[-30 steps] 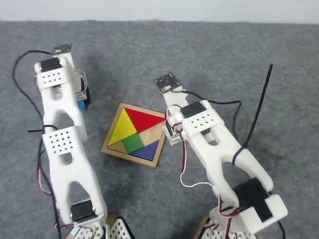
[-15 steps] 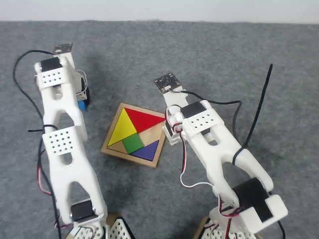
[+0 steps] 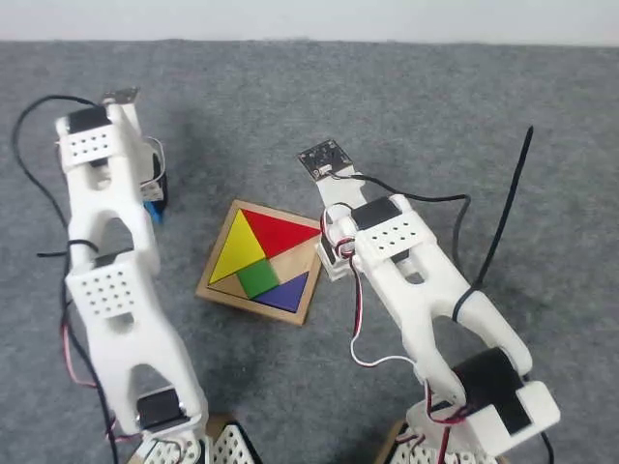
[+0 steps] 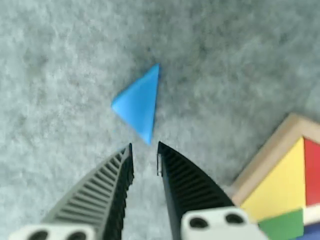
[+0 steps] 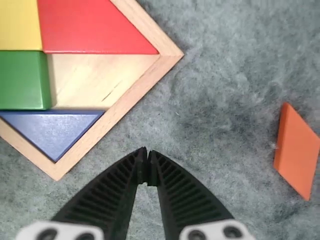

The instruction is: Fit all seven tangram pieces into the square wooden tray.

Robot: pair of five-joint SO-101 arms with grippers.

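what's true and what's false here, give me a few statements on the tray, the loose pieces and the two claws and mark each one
1. The light blue triangle lies on the grey carpet, outside the wooden tray. True.
2. The right claw grips the orange piece. False: it is shut on nothing, and the orange piece lies apart from it on the carpet.
3. The tray is completely filled. False: a bare patch of wood shows beside the green square.
4. The left claw is open, with the light blue triangle just beyond its tips and not gripped. True.
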